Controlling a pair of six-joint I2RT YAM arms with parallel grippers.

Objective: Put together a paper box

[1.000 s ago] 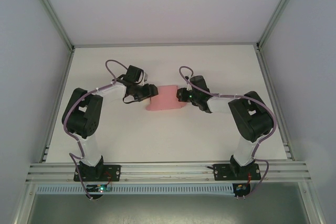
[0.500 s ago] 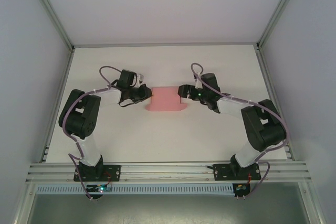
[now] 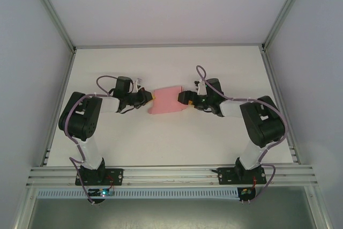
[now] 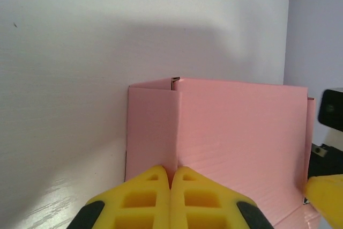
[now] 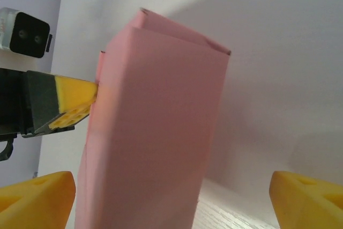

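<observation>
the left gripper (image 4: 171,172) is clenched on the left edge of the pink thin-card paper box (image 3: 169,100), which now sits skewed and raised at the middle of the white table (image 3: 161,138). the right gripper (image 3: 184,98) has moved in, fingers spread wide around the box's right end, likely ready to square it up.

A bare white table (image 3: 161,138) stands within an aluminium frame (image 3: 171,174).

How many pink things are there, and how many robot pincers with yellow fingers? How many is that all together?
Pink thin card paper box: 1
Robot pincers with yellow fingers: 2 (left pincer, right pincer)
Total: 3
</observation>
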